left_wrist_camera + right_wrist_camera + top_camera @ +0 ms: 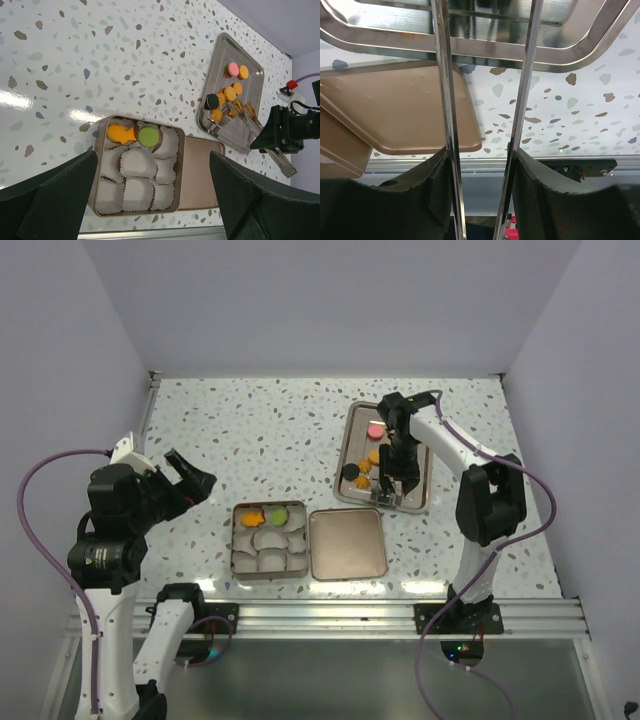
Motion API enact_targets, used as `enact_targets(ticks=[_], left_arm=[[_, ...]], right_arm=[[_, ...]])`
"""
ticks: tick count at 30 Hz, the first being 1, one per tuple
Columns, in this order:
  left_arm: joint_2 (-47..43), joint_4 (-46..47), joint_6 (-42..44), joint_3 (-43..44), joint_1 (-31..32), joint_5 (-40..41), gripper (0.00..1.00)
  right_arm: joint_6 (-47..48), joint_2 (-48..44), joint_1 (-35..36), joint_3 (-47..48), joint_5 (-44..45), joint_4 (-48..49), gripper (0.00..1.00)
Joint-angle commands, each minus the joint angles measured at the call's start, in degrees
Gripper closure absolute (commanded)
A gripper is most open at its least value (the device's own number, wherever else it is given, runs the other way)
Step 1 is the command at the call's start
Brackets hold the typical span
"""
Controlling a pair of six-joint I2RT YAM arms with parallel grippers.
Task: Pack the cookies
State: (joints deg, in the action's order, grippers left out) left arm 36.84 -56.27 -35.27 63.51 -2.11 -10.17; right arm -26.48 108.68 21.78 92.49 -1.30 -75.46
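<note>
The cookies lie on a silver tray (417, 478): a pink one (375, 431), orange ones (373, 455) and a black one (351, 472); they also show in the left wrist view (229, 93). An orange fish-shaped cookie (120, 134) and a green cookie (148, 136) sit in paper cups in the tin box (238, 543). My right gripper (397, 478) is over the tray, shut on metal tongs (445, 100) whose arms stand apart; their tips are out of the right wrist view. My left gripper (152, 167) is open and empty, held high left of the box.
The box's brown lid (347, 543) lies flat right of the box, between it and the tray. Several empty white paper cups (135, 165) fill the box. The table's metal front rail (330, 615) runs just below box and lid.
</note>
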Motion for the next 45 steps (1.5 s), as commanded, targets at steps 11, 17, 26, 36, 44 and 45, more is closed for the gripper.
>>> enact_targets(ticks=[11,17,26,36,44,45], left_arm=[[-0.01,1.43,1.87,2.68,0.70,0.68,0.00],[-0.37,0.81,1.87,3.11,0.70,0.77,0.00],[-0.72,0.81,1.43,3.12,0.70,0.86,0.00],[-1.42,1.16,0.11,2.50,0.70,0.77,0.00],[-2.47,0.37,-0.51,2.94,0.70,1.47,0.00],[-2.47,0.20,-0.59,2.94,0.70,1.73,0.00]], right_arm=[[-0.68,-2.33,-0.60,3.56,-1.34,-1.52,0.62],[0.20,-4.88,-0.51,8.75,-1.16,-5.48,0.63],[-2.96,-10.68,10.01,11.49,-3.70,-7.77,0.63],[-14.11,-11.04,26.73,13.16,-13.55,-1.19,0.62],[-15.62,-8.66,30.78,9.21,-14.26,2.51,0.62],[-15.53,-8.66,30.87,8.85,-14.17,2.60,0.62]])
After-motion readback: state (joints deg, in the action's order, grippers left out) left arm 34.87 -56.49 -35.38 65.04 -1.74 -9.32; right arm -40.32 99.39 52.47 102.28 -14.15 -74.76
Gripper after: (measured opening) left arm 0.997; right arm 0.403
